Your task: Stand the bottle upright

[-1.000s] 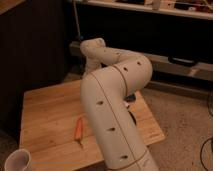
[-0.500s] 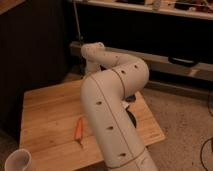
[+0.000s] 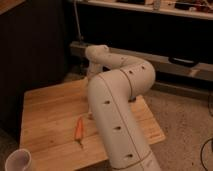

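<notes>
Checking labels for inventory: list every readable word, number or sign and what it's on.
None readable: the carrot, white cup, wooden table and arm show no text.
Shelf clutter at top right: too blurred to read.
The tool is hidden behind the arm, over the table's far side.

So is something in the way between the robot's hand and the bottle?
I cannot tell: the robot's own arm hides both the gripper and the bottle, somewhere behind it. The carrot and the white cup sit nearer the camera.
</notes>
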You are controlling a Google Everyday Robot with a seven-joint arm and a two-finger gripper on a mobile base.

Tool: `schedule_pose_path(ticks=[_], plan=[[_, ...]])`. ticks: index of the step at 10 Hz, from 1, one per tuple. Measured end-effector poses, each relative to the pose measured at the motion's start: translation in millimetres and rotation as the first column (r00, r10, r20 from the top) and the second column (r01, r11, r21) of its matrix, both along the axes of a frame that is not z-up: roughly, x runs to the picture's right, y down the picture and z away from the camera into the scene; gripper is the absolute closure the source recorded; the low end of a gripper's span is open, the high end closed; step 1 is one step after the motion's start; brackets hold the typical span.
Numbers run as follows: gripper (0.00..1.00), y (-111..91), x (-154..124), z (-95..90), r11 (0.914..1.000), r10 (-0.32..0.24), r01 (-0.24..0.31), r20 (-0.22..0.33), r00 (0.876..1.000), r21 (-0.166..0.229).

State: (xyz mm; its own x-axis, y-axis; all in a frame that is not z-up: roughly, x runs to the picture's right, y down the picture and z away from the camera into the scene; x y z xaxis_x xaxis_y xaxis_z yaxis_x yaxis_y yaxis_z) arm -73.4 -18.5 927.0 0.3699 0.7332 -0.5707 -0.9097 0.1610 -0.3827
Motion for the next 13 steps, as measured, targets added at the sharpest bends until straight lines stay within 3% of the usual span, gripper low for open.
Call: schedule_pose_path(ticks=[4, 6, 7, 8, 9, 10, 11, 12, 13], plan=[[0.20, -17.3, 20.2, -32.9, 0.9988, 0.013, -0.019, 0.132, 0.991, 0.044], [0.20, -19.4, 21.9, -45.7, 0.9985, 0.009, -0.021, 0.228, 0.974, 0.050], [0.20, -19.0, 27.7, -48.8, 0.9976, 0.052, -0.064, 0.297, 0.953, 0.029], [0.20, -17.9, 33.2, -51.1, 0.9932, 0.106, -0.116, 0.368, 0.924, 0.005], [0.20, -14.8, 34.4, -56.3, 0.9839, 0.158, -0.178, 0.441, 0.884, 0.006], [0.20, -16.7, 33.7, -64.2, 0.9662, 0.195, -0.252, 0.490, 0.849, 0.053], [0.20, -16.7, 36.0, -69.3, 0.9483, 0.220, -0.306, 0.522, 0.824, 0.083], [0.20, -17.3, 33.8, -77.1, 0.9299, 0.236, -0.353, 0.564, 0.791, 0.105], [0.20, -16.8, 27.4, -84.5, 0.9168, 0.245, -0.383, 0.596, 0.765, 0.114]])
